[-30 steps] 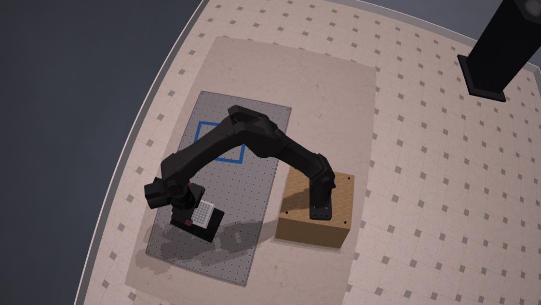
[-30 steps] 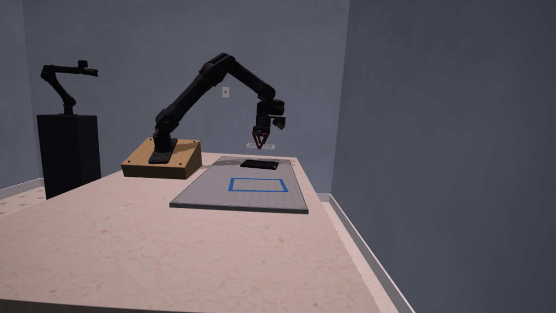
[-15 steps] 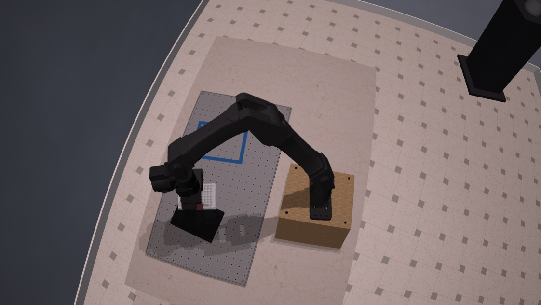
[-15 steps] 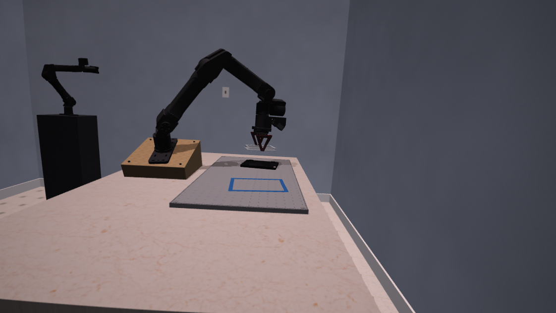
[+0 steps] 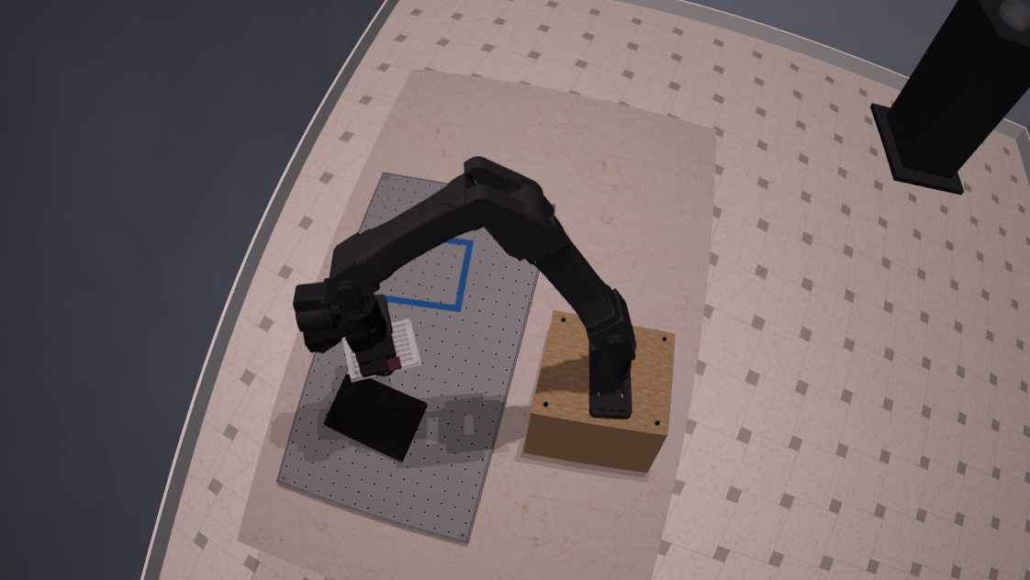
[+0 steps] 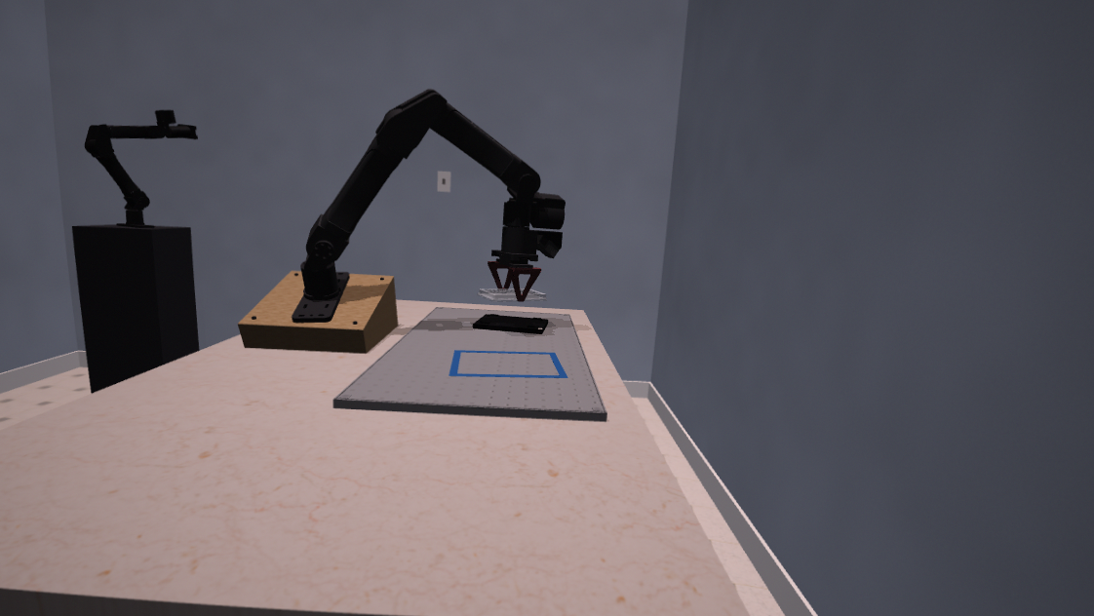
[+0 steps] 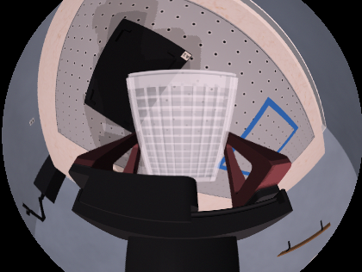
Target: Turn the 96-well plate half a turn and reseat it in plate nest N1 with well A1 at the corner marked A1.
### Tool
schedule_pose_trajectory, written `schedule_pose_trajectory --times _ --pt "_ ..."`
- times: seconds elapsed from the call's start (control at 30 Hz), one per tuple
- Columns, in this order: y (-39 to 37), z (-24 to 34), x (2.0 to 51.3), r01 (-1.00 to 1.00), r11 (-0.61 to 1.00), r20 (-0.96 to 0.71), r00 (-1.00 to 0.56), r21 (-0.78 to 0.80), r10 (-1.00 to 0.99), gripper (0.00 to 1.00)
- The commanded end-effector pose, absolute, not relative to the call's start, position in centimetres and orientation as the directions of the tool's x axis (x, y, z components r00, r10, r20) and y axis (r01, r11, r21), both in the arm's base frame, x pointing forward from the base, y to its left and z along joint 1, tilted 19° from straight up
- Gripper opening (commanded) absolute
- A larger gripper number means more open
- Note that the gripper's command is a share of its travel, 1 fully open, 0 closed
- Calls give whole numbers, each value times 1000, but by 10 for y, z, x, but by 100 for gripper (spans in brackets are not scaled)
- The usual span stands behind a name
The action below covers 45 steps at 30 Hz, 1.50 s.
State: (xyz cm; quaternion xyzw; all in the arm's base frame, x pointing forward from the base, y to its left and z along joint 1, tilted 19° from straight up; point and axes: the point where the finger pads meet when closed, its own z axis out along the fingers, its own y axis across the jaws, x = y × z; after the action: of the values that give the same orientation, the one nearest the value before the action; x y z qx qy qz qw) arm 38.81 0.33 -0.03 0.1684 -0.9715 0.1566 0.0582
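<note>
Wrist view: my gripper [image 7: 182, 135] is clamped on the plate [image 7: 182, 118], held in the air above the tabletop, its long axis skewed from the nest [image 7: 134, 66] beyond, toward the far edge.

We see the gripper [image 6: 514, 285] clamped on the 96-well plate [image 5: 405, 344], hanging in open air well above the perforated deck [image 5: 489, 338]. Below it, the black nest N1 [image 5: 375, 418] lies uncovered, with nothing between it and the plate. The blue taped outline B1 [image 6: 508, 364] has only flat deck inside it. On the surface [image 6: 306, 474], 1 obstacle rises beside the deck: the wooden block [image 6: 367, 321] carrying the arm. The black pedestal [image 6: 137, 298] stands well apart.
</note>
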Motion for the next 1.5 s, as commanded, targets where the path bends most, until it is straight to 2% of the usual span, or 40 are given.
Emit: schedule_pose_trajectory --times 0.0,1.47 --pt "-4 12 390 -365 885 139 -931 -288 -338 0" --pt "-132 60 379 -356 883 115 -935 -307 -337 0"
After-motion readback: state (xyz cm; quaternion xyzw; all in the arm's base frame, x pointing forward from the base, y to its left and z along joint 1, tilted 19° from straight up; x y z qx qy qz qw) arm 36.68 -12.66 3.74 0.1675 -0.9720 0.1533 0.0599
